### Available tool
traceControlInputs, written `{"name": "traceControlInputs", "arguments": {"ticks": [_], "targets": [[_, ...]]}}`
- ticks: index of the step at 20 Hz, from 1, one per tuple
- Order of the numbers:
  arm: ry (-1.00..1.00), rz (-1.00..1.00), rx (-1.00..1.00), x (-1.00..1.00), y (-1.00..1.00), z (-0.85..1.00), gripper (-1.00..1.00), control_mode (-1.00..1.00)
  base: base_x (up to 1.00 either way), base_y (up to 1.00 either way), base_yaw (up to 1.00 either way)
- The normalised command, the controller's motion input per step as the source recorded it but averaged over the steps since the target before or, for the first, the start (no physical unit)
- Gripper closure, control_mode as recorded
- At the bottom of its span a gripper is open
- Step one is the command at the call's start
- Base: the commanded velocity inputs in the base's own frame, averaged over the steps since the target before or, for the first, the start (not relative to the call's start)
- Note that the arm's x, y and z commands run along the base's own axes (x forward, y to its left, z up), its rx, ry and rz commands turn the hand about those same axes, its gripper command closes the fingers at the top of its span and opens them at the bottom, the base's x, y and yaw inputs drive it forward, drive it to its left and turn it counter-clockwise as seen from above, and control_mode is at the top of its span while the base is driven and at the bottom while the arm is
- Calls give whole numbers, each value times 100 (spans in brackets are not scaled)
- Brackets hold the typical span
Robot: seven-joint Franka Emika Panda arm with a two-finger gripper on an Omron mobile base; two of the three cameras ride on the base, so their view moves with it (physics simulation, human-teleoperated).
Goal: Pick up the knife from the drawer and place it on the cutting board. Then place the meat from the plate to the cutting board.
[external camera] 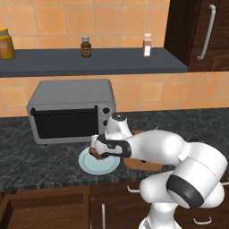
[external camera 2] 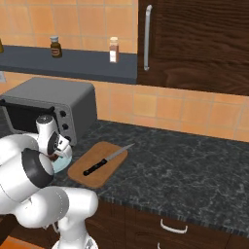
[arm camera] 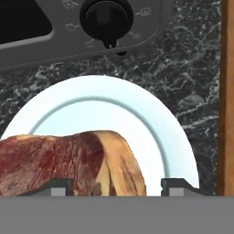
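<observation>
— Where do we stand with the meat [arm camera: 73,162]?

— In the hand view it sits right between the two finger tips, over the plate [arm camera: 151,123], and it looks lifted clear of the plate rather than lying on it, though we can't be sure. In the left base view the gripper [external camera: 99,151] hangs just above the plate's middle with the reddish chunk in it. We read the fingers as closed on the meat.

— How do we expect it to handle?

— Soft and a little slick, we'd judge: raw steak gives under the pads, and the pale fatty streak at its right end is probably the slipperiest part. It is small and light, so weight is no worry; sagging or sliding out is. A hold across the red middle seems best to us, not on the fat.

— And the rest?

— The knife [external camera 2: 107,160] already lies on the cutting board [external camera 2: 92,175], running diagonally. The board sits just to the plate's right on the dark counter [external camera 2: 194,165], so we have a short carry. The toaster oven [external camera: 71,109] stands just behind the plate, and the drawer [external camera: 40,208] is open below the counter edge.
</observation>
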Motion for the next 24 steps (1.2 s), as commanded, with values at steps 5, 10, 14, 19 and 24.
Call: {"name": "traceControlInputs", "arguments": {"ticks": [5, 10, 14, 19, 24], "targets": [[0, 0, 0, 0, 0, 0, 100, -100, 0, 0, 0], [-7, -5, 0, -31, -28, 46, 100, -100, 0, 0, 0], [-2, -17, 0, -40, -97, 41, 100, -100, 0, 0, 0], [0, -23, 0, -6, -100, 8, 100, -100, 0, 0, 0], [1, -17, 0, 36, -66, 2, 100, -100, 0, 0, 0]]}}
